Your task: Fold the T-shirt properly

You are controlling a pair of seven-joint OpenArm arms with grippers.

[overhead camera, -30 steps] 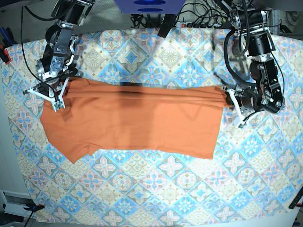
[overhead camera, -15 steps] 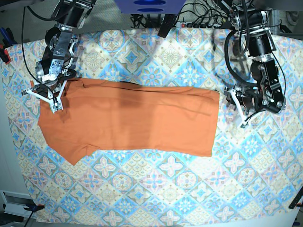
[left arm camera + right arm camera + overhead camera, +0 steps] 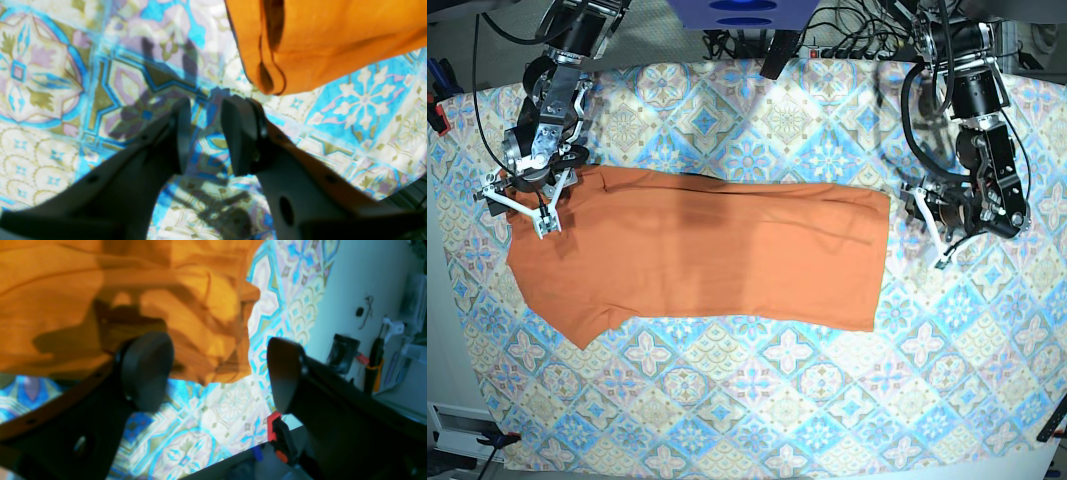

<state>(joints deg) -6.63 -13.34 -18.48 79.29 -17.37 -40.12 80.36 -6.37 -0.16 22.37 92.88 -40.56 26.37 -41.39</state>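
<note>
The T-shirt point(image 3: 697, 250) lies folded lengthwise across the patterned tablecloth point(image 3: 777, 400), one sleeve jutting at its lower corner. We see the right claw point(image 3: 218, 373) spread wide beside the bunched end and the left claw point(image 3: 205, 133) narrowly parted, empty, just off the hem. We fear a regrasp pinching only the top layer, or the tablecloth too, and dragging the fold crooked.

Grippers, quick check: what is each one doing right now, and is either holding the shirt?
Left gripper: open a little, empty, beside the T-shirt edge, not touching.
Right gripper: wide open, holding nothing; shirt lies under it.
</note>
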